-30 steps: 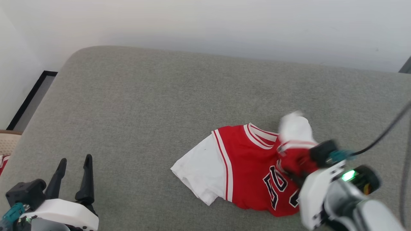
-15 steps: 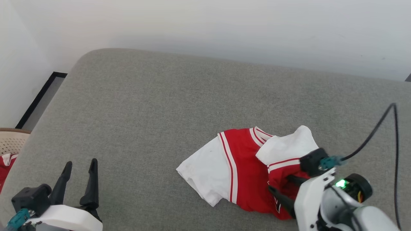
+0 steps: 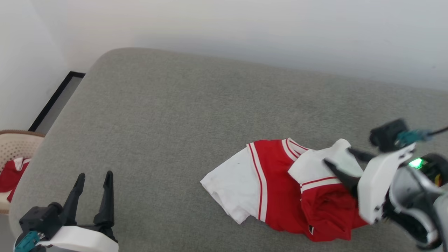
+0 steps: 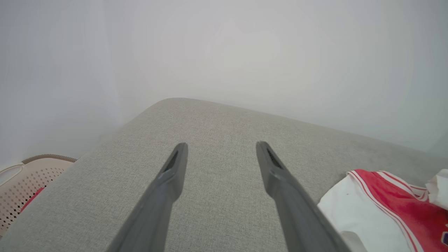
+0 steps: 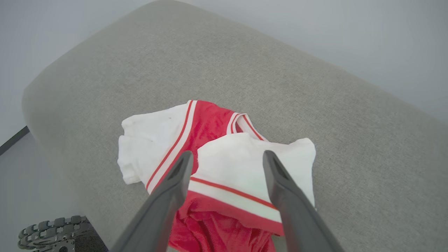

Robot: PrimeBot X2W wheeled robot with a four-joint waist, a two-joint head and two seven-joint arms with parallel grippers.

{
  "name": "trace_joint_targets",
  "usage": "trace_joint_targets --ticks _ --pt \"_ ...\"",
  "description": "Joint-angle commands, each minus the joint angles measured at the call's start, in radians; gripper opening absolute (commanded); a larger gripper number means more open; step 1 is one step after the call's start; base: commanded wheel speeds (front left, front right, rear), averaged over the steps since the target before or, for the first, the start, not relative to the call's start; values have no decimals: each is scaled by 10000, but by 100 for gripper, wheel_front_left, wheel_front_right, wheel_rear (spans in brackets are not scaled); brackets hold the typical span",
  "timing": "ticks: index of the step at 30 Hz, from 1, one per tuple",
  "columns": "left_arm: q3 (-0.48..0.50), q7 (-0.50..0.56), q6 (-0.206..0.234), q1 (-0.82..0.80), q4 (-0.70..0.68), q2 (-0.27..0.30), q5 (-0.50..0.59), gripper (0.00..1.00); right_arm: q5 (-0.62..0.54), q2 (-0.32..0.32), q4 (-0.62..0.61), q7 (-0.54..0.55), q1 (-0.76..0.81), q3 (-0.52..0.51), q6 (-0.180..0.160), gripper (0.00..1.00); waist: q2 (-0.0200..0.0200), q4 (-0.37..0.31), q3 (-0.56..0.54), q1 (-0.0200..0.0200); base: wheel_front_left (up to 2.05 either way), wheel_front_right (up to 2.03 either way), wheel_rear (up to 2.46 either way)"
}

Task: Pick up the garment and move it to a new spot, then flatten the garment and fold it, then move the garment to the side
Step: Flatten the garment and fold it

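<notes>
Right gripper (image 3: pixel 337 155), clamped on red bunch 1 s ago, now off it, higher & further right in head view; fingers spread wide, nothing pinched between. Garment (image 3: pixel 273 189) back down on cushion (image 3: pixel 175 115): right sleeve, lifted before, now folded across chest. Head cam also shifted a bit, whole scene further right than before.

Right wrist view: right gripper (image 5: pixel 227 154) pointing down at garment (image 5: pixel 206 122), both fingers over white sleeve w/ red stripe trim; contact w/ fabric: cannot tell. Red body bunched & wrinkled below that sleeve, near bottom edge. Other white sleeve spread flat to left, small dark speck on it. Striped collar peeking out just beyond folded sleeve.

Left gripper (image 3: pixel 95 174) low at lower left, over bare cushion, well apart from garment; fingers wide apart, empty. Left wrist view: left gripper (image 4: pixel 221 145) aimed along cushion toward wall (image 4: pixel 224 52), garment (image 4: pixel 385 206) at lower right edge, beside right finger.

Garment overall: on near right part of cushion, crumpled, not flat, partly folded on itself. Pale perforated basket (image 3: pixel 14 143) off cushion's left end, red & white cloth (image 3: pixel 10 175) inside; same basket (image 4: pixel 21 182) at lower left of left wrist view. Green light (image 3: pixel 415 163) lit on right wrist.
</notes>
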Motion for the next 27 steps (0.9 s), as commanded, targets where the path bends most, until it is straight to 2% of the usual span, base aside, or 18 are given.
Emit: trace_joint_targets --ticks 1,8,15,16,17,22,27 --pt "-2 -73 -69 -144 22 -52 95 100 -71 -67 136 61 -196 -94 -7 100 0 79 63 0 0 0 0" --pt "-60 -152 -313 -473 288 -333 247 100 67 -438 1924 587 -1169 -211 -7 100 0 454 343 0 0 0 0" --pt "-39 -180 -542 -753 605 -608 342 100 228 -664 4025 1415 -2013 598 -5 100 0 738 657 0 0 0 0" --pt "-23 -182 -581 -785 639 -636 350 100 280 -690 4133 1431 -2115 697 -5 38 0 752 679 0 0 0 0" --pt "-6 -185 -611 -814 666 -663 369 100 290 -750 4240 1455 -2207 828 -5 0 0 758 700 0 0 0 0" --pt "193 -190 -702 -833 757 -784 440 100 527 -1026 4198 1075 -2596 1021 -7 0 0 663 758 0 0 0 0" --pt "435 -188 -801 -744 778 -858 548 100 606 -1234 3837 533 -2776 346 -8 0 0 405 729 0 0 0 0"
